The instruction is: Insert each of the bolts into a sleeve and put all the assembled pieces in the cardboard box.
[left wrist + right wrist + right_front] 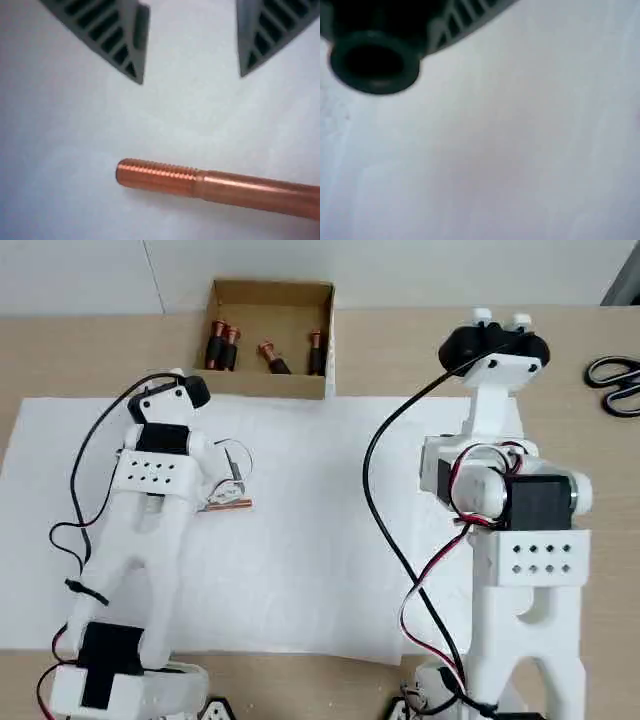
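Observation:
A copper bolt lies flat on the white paper, threaded end free; in the high view the bolt is beside the left arm. My left gripper hangs open just above the paper, the bolt a short way off from its dark fingertips and not between them. My right gripper holds a black sleeve close over the paper, its round opening facing the camera. The cardboard box at the back holds several assembled copper-and-black pieces.
White paper covers the middle of the wooden table. Black scissors lie at the far right edge. The right arm stands folded over the paper's right side, with cables looping towards the middle.

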